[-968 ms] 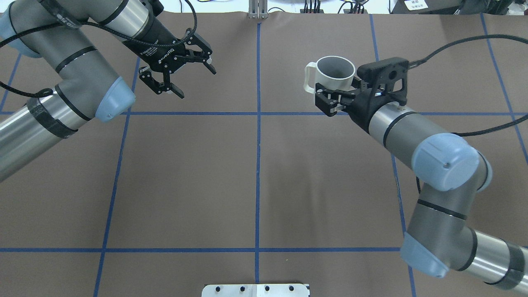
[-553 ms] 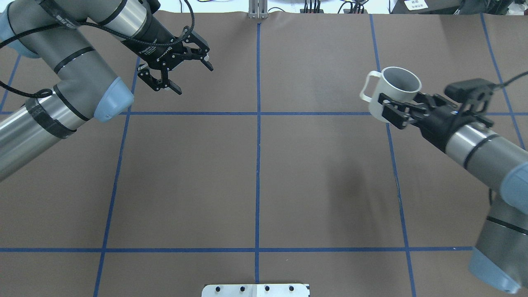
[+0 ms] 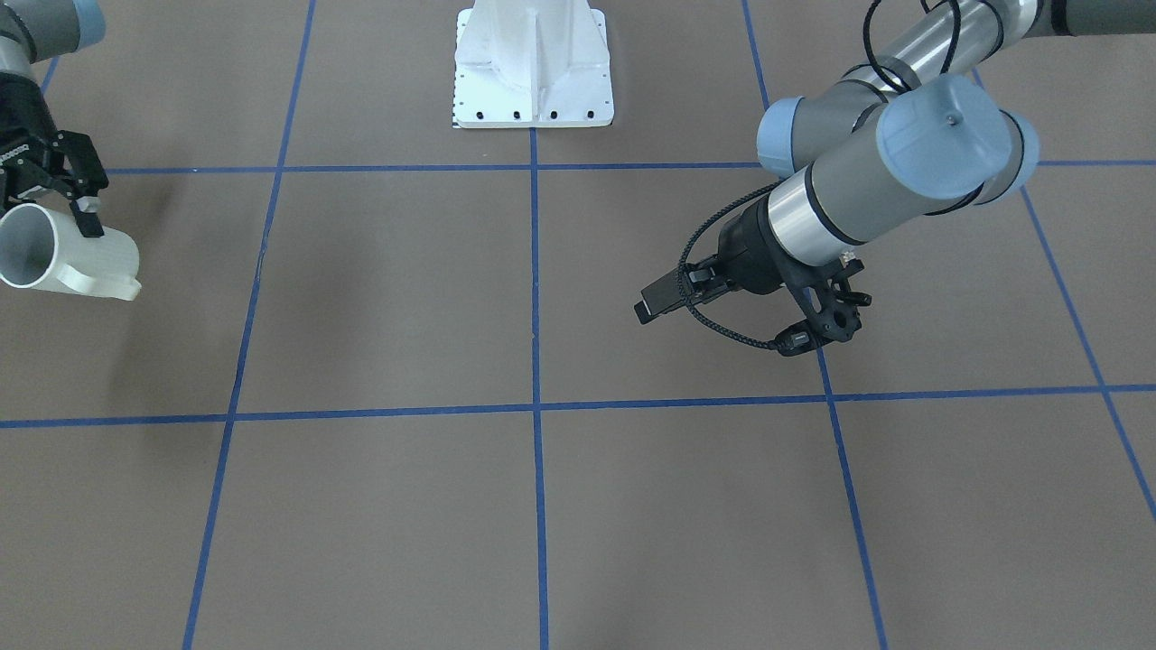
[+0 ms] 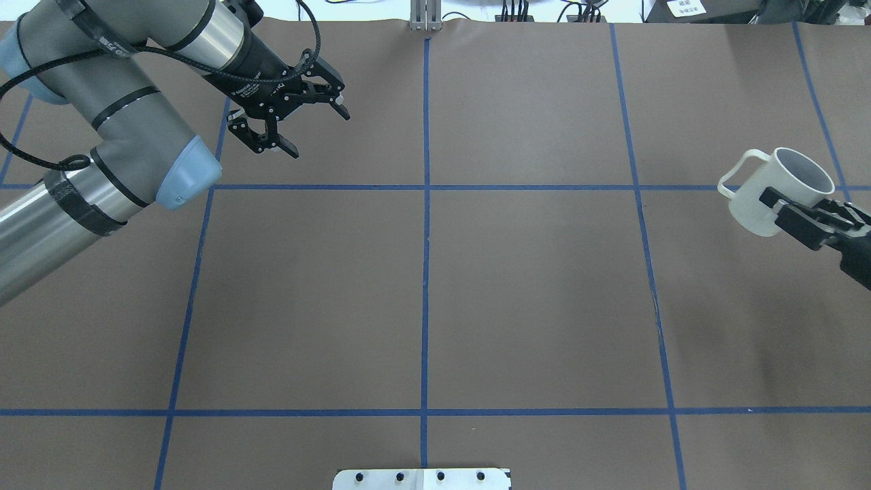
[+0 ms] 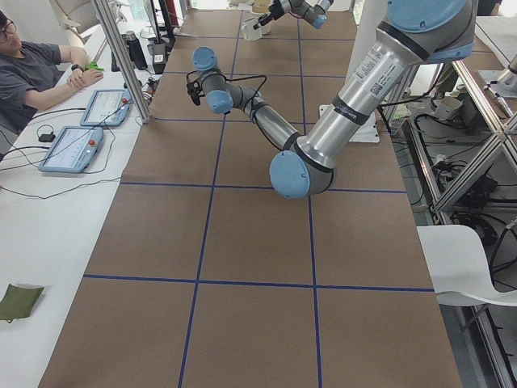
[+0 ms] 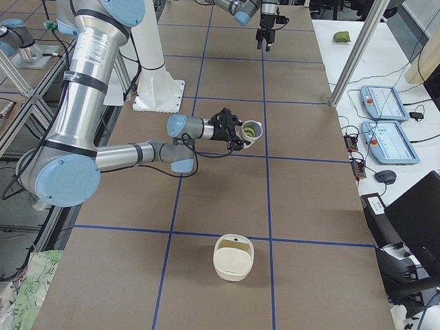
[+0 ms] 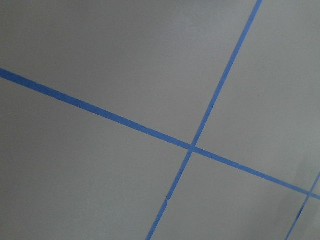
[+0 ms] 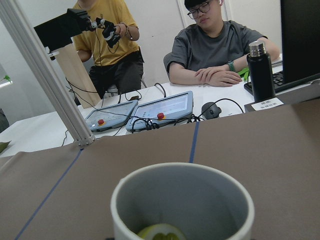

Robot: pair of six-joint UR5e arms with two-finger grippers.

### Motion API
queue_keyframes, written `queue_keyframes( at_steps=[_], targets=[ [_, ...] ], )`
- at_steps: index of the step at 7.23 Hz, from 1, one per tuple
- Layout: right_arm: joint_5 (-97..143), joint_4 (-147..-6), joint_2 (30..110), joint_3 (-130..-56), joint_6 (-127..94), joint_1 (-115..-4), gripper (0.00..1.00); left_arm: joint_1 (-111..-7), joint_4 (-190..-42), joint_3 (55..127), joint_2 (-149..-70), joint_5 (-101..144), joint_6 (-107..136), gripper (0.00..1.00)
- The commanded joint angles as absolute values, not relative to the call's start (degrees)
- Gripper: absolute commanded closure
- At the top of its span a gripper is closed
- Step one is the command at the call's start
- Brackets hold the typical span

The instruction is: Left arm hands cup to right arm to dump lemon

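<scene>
Overhead exterior, ground: brown table (image 4: 422,299) gridded with blue tape (image 4: 425,187)
Left arm (image 4: 129,116): entering from left edge, looped with braided cable (image 4: 224,68)
Left gripper (image 4: 316,133): far left, spread wide, holding nothing, above the table
Cup (image 4: 748,207): far right, well apart from left gripper, held off the table, tilted, handle toward centre, mouth up and rightward
Lemon (image 8: 159,233): inside cup, low against grey wall, seen in right wrist view
Right gripper (image 4: 779,204): at right edge, clamped across cup's side wall
Cream tub (image 6: 234,260): on the table, beyond cup toward right end, seen in exterior right view and at top edge of exterior left view
</scene>
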State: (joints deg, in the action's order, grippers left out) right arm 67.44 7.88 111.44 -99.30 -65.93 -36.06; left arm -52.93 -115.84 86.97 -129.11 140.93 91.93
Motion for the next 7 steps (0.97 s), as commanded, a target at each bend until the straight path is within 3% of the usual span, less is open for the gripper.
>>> queue_keyframes(
  at_steps=[1,4,7],
  targets=[
    [68.2,25.4,113.0,-85.0,-67.8,-39.0,1.0,-52.6,-115.8,87.0,-129.3,140.9,91.9,0.0],
    [73.3,31.1,116.0,-82.5,-72.7,-44.8,1.0,-51.9,-115.8,86.9,-130.0,140.8,92.0,0.0],
    [95.4,30.8,110.1,-75.8,-84.1,-65.7,1.0,-51.9,-115.8,86.8,-130.5,140.2,91.9,0.0]
  ],
)
